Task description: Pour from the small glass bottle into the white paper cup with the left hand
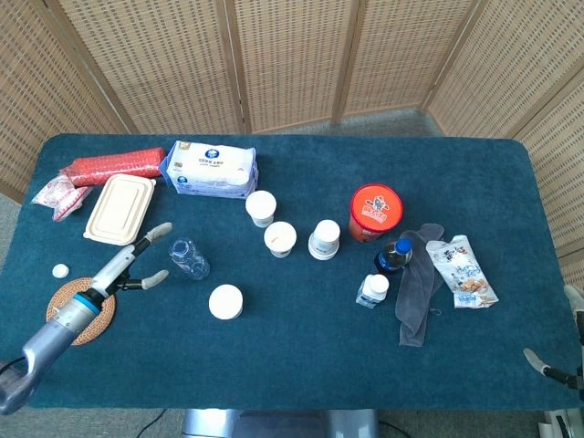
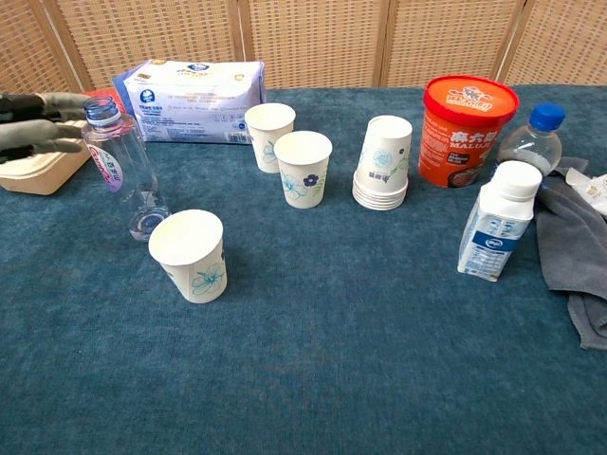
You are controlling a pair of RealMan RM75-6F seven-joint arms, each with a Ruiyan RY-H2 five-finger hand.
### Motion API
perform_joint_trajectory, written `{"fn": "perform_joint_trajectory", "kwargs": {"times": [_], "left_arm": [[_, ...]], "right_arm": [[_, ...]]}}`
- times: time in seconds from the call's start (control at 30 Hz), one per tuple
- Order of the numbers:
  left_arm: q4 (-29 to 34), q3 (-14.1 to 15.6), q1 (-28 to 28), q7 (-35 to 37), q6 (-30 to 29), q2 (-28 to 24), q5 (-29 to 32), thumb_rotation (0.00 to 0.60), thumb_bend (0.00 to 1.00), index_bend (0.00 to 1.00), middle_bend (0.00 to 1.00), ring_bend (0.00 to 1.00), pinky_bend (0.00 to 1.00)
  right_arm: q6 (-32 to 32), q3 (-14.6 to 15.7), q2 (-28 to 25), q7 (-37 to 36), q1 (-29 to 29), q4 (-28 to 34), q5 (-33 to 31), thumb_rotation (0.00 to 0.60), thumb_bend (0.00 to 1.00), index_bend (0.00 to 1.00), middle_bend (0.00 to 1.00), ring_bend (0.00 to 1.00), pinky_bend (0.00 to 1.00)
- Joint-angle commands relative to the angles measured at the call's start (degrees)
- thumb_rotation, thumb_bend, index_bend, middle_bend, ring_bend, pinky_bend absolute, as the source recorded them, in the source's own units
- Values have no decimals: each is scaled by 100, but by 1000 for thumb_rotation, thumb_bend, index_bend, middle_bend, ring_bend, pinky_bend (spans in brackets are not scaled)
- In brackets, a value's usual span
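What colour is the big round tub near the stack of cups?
The tub is red-orange with a matching lid and white lettering, clearest in the chest view.

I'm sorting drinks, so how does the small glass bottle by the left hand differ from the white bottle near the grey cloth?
The small glass bottle is clear and uncapped; the white bottle is opaque, labelled and capped. The glass one is rounder, the white one squarer. Both stand upright.
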State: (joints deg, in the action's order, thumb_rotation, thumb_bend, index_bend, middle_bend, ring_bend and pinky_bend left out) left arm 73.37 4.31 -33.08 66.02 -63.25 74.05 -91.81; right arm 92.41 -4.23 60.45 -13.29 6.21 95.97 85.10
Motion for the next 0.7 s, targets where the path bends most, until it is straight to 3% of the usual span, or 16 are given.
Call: {"fn": "perform_joint_trajectory", "kwargs": {"times": [0.03,0.3,0.53,0.7], "left_arm": [[342,48,133,-77,-226,-369,-47,326,324,0,0,0,0],[1033,170,427,-359,-553,-1225,-56,325,325,0,0,0,0],[1670,471,600,-824,-505,-2138,-224,319,332,0,0,0,0],[1889,494,838,-1357,-635,-2423,-69,318,350,0,0,0,0]], "right_arm": [[5,-10,-14,25,-12,25,8,600,144,0,80,0,0],[-28,-20,-60,142,-64,80,31,600,144,0,81,0,0],[-57,-5,-90,239,-110,103,88,600,145,0,81,0,0],[-109,9,-72,362,-152,77,101,600,145,0,80,0,0]]}}
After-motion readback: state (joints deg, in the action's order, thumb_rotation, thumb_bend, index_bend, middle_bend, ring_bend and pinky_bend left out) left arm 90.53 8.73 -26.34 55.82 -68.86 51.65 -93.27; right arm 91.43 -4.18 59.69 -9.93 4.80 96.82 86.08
